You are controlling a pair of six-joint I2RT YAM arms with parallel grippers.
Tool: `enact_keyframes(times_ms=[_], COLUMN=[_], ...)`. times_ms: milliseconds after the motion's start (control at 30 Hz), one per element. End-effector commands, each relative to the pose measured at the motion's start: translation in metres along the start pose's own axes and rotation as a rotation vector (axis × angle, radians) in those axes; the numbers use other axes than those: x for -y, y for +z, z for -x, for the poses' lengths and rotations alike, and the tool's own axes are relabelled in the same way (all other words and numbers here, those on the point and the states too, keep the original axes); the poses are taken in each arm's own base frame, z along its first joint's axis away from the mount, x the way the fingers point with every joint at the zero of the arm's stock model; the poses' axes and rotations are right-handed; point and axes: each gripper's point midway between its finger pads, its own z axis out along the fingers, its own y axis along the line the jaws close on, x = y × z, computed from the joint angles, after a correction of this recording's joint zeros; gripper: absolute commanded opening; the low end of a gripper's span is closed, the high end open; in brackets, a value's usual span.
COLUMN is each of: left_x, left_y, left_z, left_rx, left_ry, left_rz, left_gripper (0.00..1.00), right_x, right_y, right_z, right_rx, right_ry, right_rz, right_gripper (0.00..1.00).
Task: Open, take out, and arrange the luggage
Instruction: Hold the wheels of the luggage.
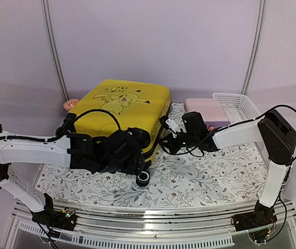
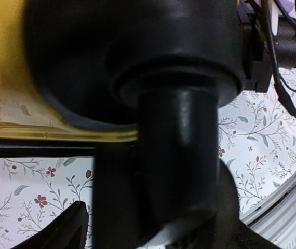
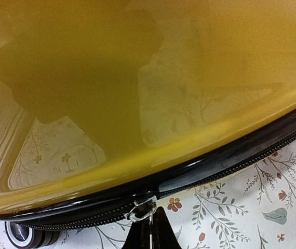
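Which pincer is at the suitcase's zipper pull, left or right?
The right pincer: shut on the zipper pull of the glossy yellow hard-shell suitcase. The left pincer is by a black caster wheel instead.

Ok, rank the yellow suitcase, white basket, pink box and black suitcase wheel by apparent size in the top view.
1. yellow suitcase, by far.
2-3. white basket and pink box: too alike to rank; the right arm covers part of the box.
4. black wheel.

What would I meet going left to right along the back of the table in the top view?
A small round pink object → yellow luggage → pink box → white mesh basket.
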Motion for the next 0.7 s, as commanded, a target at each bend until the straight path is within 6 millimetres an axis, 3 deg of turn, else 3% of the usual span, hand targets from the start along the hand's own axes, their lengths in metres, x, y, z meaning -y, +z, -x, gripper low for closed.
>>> enact_keyframes(times_ms=[0, 67, 133, 200, 300, 400, 500, 600, 667], left_x=[0.002, -0.003, 0.001, 0.006, 0.010, 0.011, 0.010, 0.009, 0.006], left_y=[-0.014, -0.016, -0.019, -0.021, -0.018, -0.014, -0.009, -0.006, -0.004], left_z=[0.013, 0.014, 0.018, 0.021, 0.022, 0.023, 0.021, 0.021, 0.019], left_rx=[0.041, 0.050, 0.060, 0.061, 0.054, 0.038, 0.024, 0.014, -0.005], left_ry=[-0.128, -0.138, -0.127, -0.113, -0.094, -0.089, -0.088, -0.051, -0.036], left_rz=[-0.157, -0.166, -0.190, -0.202, -0.199, -0.190, -0.172, -0.150, -0.115], left_gripper=[0.77, 0.76, 0.89, 0.95, 0.97, 0.90, 0.76, 0.23, 0.13], right_x=[0.040, 0.044, 0.045, 0.045, 0.045, 0.044, 0.045, 0.046, 0.048], right_y=[-0.003, -0.002, -0.001, -0.001, -0.002, -0.001, -0.001, -0.001, -0.001], right_z=[0.044, 0.043, 0.044, 0.045, 0.046, 0.045, 0.044, 0.043, 0.042], right_rx=[0.113, 0.103, 0.097, 0.096, 0.094, 0.090, 0.087, 0.081, 0.077], right_ry=[-0.035, -0.040, -0.048, -0.053, -0.056, -0.056, -0.055, -0.059, -0.067], right_rz=[-0.132, -0.141, -0.142, -0.141, -0.140, -0.135, -0.135, -0.140, -0.143], right_gripper=[0.02, 0.02, 0.02, 0.02, 0.02, 0.02, 0.02, 0.02, 0.02])
